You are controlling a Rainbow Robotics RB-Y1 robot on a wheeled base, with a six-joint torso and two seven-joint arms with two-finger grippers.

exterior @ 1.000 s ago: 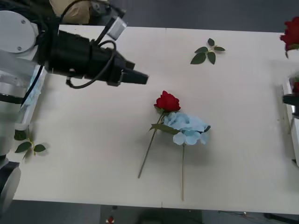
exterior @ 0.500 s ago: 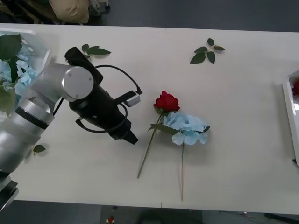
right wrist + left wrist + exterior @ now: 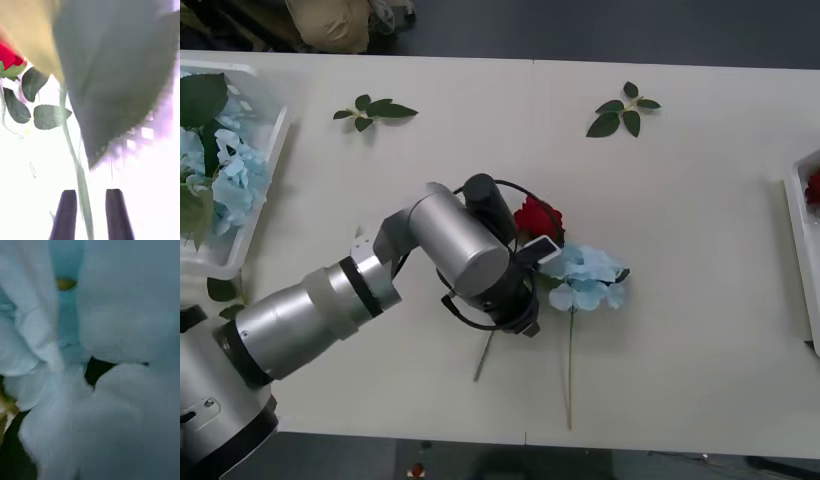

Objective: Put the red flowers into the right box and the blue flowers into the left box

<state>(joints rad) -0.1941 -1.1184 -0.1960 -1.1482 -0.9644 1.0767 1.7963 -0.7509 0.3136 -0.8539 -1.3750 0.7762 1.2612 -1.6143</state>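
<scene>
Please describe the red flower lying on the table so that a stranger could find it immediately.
Look at the middle of the pale table, where the left arm reaches in. The red flower lies there beside a pale-blue flower. It is the small deep-red head; its neighbour is bigger and fluffy.

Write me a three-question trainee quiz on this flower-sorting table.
1. True or false: the left box already holds blue flowers.
2. How many leaf sprigs lie along the table's far side? A) one B) two C) four
3. Fill in: the left arm reaches over a red flower whose stem lies beside a ___ flower, mid-table.

Key: 1 true; 2 B; 3 blue, the blue flower.
</scene>
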